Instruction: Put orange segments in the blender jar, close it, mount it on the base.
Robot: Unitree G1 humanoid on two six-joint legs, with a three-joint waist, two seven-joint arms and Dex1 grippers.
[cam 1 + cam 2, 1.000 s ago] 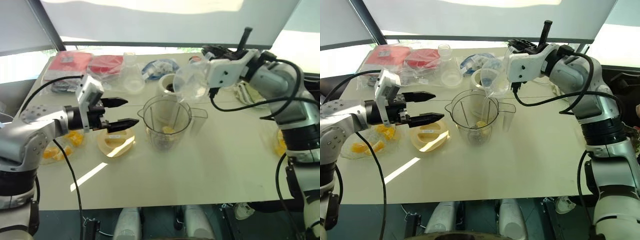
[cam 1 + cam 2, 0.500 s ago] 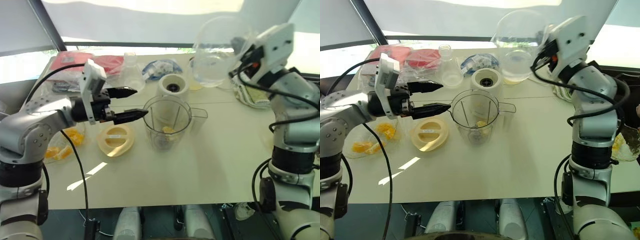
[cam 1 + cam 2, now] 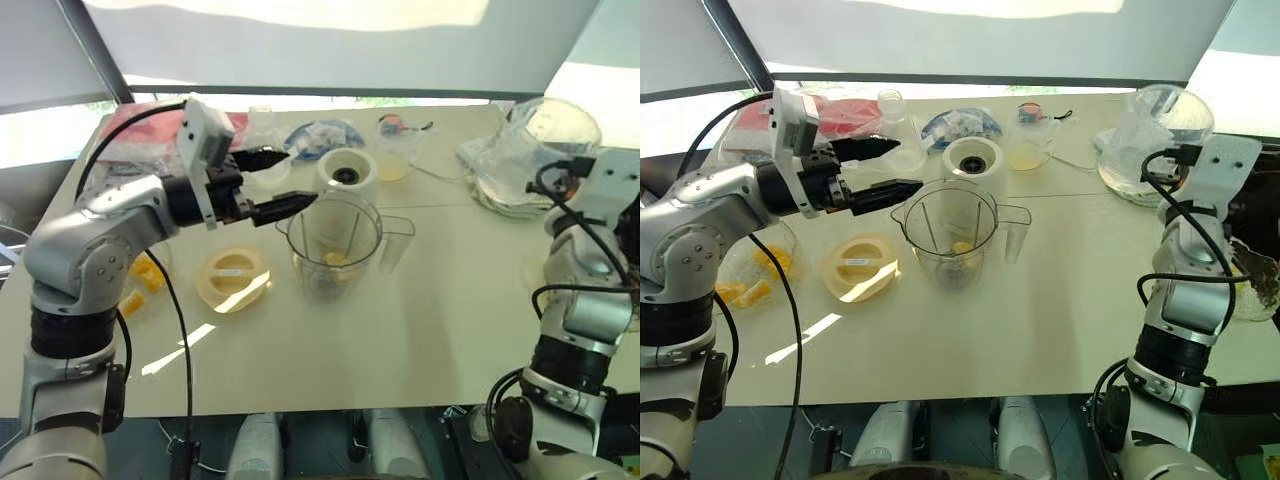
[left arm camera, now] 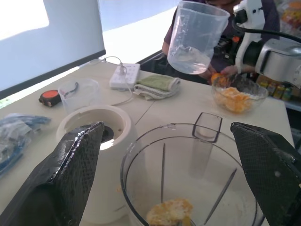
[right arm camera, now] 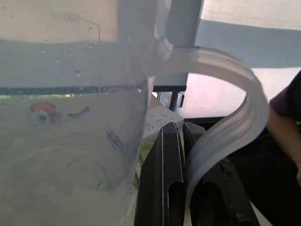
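The left gripper (image 3: pixel 883 168) hangs wide open and empty just beside the blender jar (image 3: pixel 952 232) rim. Orange segments (image 4: pixel 170 211) already lie at the jar's bottom. The right gripper (image 5: pixel 181 141), far off, pinches a clear measuring jug (image 4: pixel 196 36) by its handle. The yellow lid (image 3: pixel 859 266) and white base (image 3: pixel 973 159) remain unused; closing and mounting are left

1. A pale yellow round lid (image 3: pixel 233 277) lay flat on the white table (image 3: pixel 400 330).
2. A clear narrow-necked flask (image 3: pixel 896 140) stood at the far side, beside red packets (image 3: pixel 830 115) and a blue-printed bag (image 3: pixel 958 124).
3. A small clear cup (image 3: pixel 1026 140) stood near an orange tape measure (image 4: pixel 49 97).
4. A white power strip (image 4: pixel 124 75) lay beside a folded green cloth (image 4: pixel 156 85).
5. A clear measuring jug (image 4: pixel 195 36) was tilted in the air.
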